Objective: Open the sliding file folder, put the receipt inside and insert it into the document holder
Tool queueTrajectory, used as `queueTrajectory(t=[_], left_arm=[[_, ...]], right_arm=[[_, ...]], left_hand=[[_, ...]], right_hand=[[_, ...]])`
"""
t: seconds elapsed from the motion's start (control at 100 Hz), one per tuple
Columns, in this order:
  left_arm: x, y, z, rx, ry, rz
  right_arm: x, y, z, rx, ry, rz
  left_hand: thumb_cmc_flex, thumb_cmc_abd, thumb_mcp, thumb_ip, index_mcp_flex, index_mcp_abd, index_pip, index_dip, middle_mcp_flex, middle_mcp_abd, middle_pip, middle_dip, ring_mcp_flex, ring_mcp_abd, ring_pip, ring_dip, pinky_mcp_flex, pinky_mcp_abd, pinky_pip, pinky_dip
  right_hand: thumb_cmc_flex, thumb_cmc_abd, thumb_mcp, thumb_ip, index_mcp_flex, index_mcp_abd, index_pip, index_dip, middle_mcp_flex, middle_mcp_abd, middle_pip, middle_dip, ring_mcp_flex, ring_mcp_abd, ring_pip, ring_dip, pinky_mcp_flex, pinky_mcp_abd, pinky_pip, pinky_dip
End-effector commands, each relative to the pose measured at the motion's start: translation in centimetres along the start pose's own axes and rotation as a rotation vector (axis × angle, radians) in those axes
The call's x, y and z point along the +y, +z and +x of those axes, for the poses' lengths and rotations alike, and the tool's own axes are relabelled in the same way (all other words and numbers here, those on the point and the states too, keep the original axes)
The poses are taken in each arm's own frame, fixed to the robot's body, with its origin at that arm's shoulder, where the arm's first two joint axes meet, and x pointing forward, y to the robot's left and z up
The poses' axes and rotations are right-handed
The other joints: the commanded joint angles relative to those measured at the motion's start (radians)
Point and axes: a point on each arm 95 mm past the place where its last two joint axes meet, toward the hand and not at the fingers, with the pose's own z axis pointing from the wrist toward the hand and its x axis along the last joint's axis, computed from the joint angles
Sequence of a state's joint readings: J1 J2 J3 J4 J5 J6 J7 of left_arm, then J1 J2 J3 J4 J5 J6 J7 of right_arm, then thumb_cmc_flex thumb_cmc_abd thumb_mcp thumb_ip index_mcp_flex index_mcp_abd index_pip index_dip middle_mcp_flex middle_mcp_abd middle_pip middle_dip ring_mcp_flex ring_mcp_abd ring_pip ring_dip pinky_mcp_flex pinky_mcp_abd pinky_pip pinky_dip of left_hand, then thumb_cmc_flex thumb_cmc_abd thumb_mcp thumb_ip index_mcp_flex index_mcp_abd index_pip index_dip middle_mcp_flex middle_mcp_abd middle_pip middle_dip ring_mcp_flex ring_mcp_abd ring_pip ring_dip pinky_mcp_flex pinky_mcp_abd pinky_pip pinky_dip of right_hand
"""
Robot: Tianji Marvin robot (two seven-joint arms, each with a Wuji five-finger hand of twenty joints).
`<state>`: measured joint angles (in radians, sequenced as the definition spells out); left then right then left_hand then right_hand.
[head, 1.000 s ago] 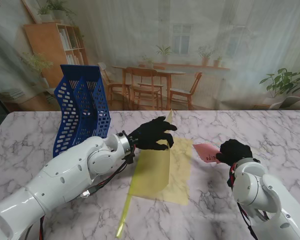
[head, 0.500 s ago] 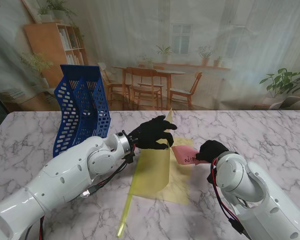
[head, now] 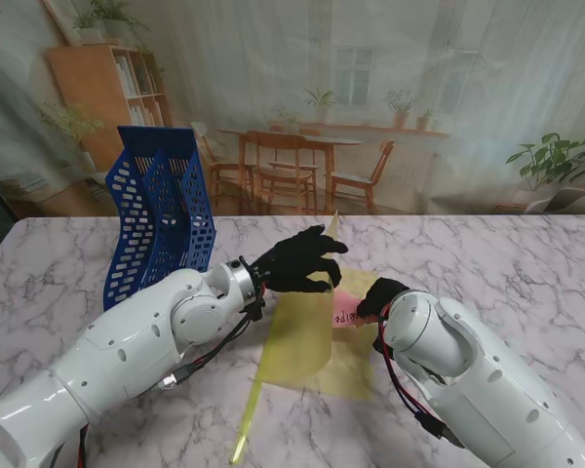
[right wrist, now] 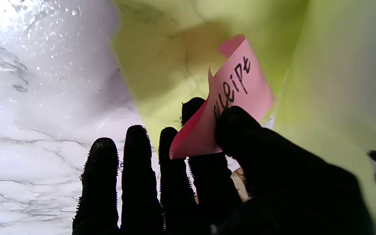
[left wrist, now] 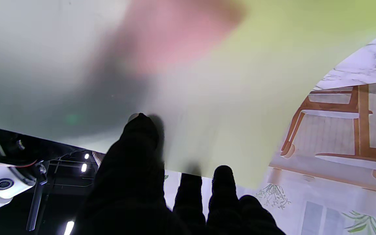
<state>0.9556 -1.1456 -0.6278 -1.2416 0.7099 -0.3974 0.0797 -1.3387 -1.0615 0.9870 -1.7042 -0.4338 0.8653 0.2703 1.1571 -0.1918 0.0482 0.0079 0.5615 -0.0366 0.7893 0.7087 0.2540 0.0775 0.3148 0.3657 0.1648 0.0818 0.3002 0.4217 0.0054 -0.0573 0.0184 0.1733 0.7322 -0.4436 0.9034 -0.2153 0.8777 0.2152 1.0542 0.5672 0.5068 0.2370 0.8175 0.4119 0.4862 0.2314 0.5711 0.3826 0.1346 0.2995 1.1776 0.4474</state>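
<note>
**Pink receipt reaches the opened yellow folder**

On a marbled worktop (head: 526,263), the left hand (head: 297,261), black-gloved, pinches the upper flap of the yellow sliding file folder (head: 307,336), holding it lifted off the lower sheet. The right hand (head: 378,295) grips the pink receipt (head: 344,310) between thumb and fingers (right wrist: 135,153). A second ago the receipt lay out to the right, clear of the folder; half a second ago its tip was already at the raised flap; now it sits over the lower sheet, just beside the raised flap. The left hand has stayed put. The blue document holder (head: 161,210) stands upright at the far left, well apart from the folder.
</note>
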Motion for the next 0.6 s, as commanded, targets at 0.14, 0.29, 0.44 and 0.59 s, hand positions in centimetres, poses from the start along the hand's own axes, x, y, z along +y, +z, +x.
queueTrajectory(t=[0.14, 0.29, 0.44, 0.59], left_arm=[[-0.1, 0.2, 0.5, 0.012, -0.008, 0.005], [-0.1, 0.2, 0.6, 0.013, -0.011, 0.005], [-0.1, 0.2, 0.6, 0.014, -0.011, 0.005], [-0.2, 0.1, 0.6, 0.014, -0.010, 0.003]], right_arm=[[-0.3, 1.3, 0.7, -0.059, 0.056, -0.001], [-0.4, 2.0, 0.9, -0.088, 0.053, 0.000], [-0.8, 2.6, 0.8, -0.116, -0.007, 0.000], [-1.0, 2.6, 0.6, -0.120, -0.069, -0.022]], left_hand=[[0.028, 0.044, 0.005, -0.010, 0.014, 0.038, 0.053, 0.033, 0.010, 0.005, -0.004, 0.007, 0.000, 0.005, -0.009, 0.000, -0.021, -0.017, -0.014, -0.002], [0.029, 0.045, 0.005, -0.010, 0.014, 0.037, 0.053, 0.032, 0.011, 0.005, -0.004, 0.007, 0.000, 0.005, -0.009, 0.000, -0.021, -0.017, -0.014, -0.002], [0.028, 0.044, 0.004, -0.010, 0.014, 0.037, 0.054, 0.032, 0.012, 0.004, -0.004, 0.007, 0.001, 0.005, -0.009, 0.000, -0.021, -0.016, -0.014, -0.002], [0.028, 0.045, 0.004, -0.010, 0.014, 0.037, 0.054, 0.032, 0.013, 0.005, -0.005, 0.007, 0.001, 0.005, -0.009, 0.000, -0.021, -0.016, -0.014, -0.002]], right_hand=[[0.040, 0.014, 0.035, 0.028, -0.007, 0.004, 0.051, 0.017, -0.005, 0.012, 0.046, 0.011, 0.007, 0.006, 0.074, 0.020, -0.003, -0.021, 0.033, 0.012], [0.037, 0.015, 0.032, 0.031, -0.012, -0.002, 0.057, 0.013, -0.013, 0.009, 0.048, 0.012, -0.001, 0.002, 0.078, 0.021, -0.009, -0.026, 0.033, 0.010], [0.037, 0.018, 0.021, 0.036, -0.023, -0.014, 0.068, 0.013, -0.020, 0.002, 0.054, 0.014, -0.004, -0.002, 0.086, 0.025, -0.009, -0.033, 0.036, 0.011], [0.037, 0.013, 0.024, 0.040, -0.017, -0.013, 0.072, 0.007, -0.024, 0.004, 0.053, 0.015, -0.008, -0.003, 0.088, 0.026, -0.015, -0.034, 0.033, 0.010]])
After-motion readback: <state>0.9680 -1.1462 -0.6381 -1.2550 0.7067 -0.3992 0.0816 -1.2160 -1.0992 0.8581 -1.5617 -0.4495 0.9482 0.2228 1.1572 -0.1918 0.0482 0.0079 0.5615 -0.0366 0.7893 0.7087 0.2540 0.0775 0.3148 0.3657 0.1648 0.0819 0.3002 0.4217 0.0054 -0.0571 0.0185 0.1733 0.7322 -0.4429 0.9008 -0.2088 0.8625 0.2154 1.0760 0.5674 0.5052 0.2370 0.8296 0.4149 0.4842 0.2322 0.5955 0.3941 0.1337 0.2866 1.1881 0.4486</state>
